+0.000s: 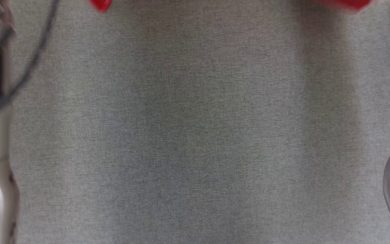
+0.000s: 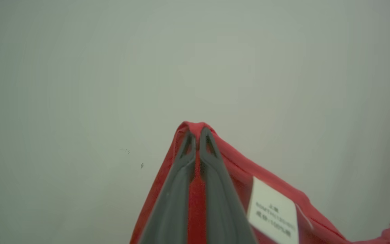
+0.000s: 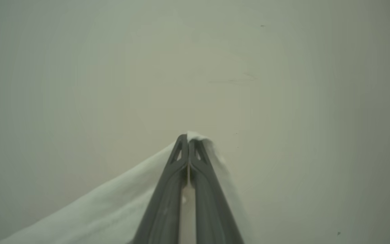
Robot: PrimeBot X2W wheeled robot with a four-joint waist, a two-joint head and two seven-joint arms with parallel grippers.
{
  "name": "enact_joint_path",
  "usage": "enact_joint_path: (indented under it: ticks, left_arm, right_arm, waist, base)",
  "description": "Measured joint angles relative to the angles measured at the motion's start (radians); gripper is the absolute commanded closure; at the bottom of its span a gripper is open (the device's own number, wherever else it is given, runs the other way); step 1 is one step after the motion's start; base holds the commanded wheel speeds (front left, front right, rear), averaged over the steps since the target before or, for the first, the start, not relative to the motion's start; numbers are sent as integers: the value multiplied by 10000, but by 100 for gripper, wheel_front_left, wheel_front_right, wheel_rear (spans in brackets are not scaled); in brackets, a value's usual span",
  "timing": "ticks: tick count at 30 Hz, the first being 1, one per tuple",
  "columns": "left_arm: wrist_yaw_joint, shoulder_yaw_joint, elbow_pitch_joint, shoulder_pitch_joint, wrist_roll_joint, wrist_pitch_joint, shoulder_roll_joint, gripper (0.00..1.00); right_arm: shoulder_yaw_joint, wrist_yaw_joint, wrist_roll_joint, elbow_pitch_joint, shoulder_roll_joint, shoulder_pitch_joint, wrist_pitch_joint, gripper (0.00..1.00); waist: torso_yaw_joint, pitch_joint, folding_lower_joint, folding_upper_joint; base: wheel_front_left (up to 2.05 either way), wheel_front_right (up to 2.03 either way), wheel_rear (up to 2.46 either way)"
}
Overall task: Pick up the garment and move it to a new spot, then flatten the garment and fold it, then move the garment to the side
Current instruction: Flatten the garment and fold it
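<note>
Your left claw (image 2: pixel 197 135) is clamped tight on a folded edge of the red cloth garment (image 2: pixel 239 169). The white rectangular care label (image 2: pixel 274 211) sits at 4 o'clock from the tips. Your right claw (image 3: pixel 188 138) is pinched closed as well, on a pale, whitish cloth edge (image 3: pixel 96 210) that trails off towards 8 o'clock. I'd take that for another part of the same garment, but I can't confirm it. From the head camera, the garment shows as blurred red scraps at 11 and 1 o'clock along the top edge, with a separate red thing at 2 o'clock, around the grey woven desk (image 1: pixel 195 135). Careful now: both holds sit right at the fingertips on thin cloth. Spread the claws too hard and a corner could slip free, and the garment would land bunched rather than flat.
</note>
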Motion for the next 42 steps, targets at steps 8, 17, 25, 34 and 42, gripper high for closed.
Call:
enact_joint_path:
  ticks: [8, 17, 25, 34, 42]
  left_arm:
    - [-46, -915, -174, 2391, -441, -40, -36, 100]
    - [-46, -1308, -861, 6342, -1244, -40, 17, 100]
    - [130, -694, -1022, 9780, -1818, -42, -525, 100]
    - [474, -846, -1177, 12187, -2127, -42, -963, 100]
    - [932, -1271, -1185, 13460, -1513, 2, -627, 100]
  right_arm:
    - [1716, 0, 1628, 1262, -823, 1574, 1195, 100]
    - [2393, 0, 4065, -598, -2128, 6316, 5377, 100]
    - [474, 0, 4276, -2614, -1574, 10358, 8548, 100]
    - [-1555, 0, 2905, -3962, 594, 13099, 10339, 100]
    - [-2178, 0, 2487, -4711, 955, 14450, 11277, 100]
  waist:
    - [248, -229, 0, -1]
    - [408, -1372, -2, -1]
    - [501, -2977, -3, -3]
    - [668, -4725, -3, -3]
    - [858, -5817, -2, -3]
  base:
    - [0, 0, 0]
    - [0, 0, 0]
    - [0, 0, 0]
    - [0, 0, 0]
    - [0, 0, 0]
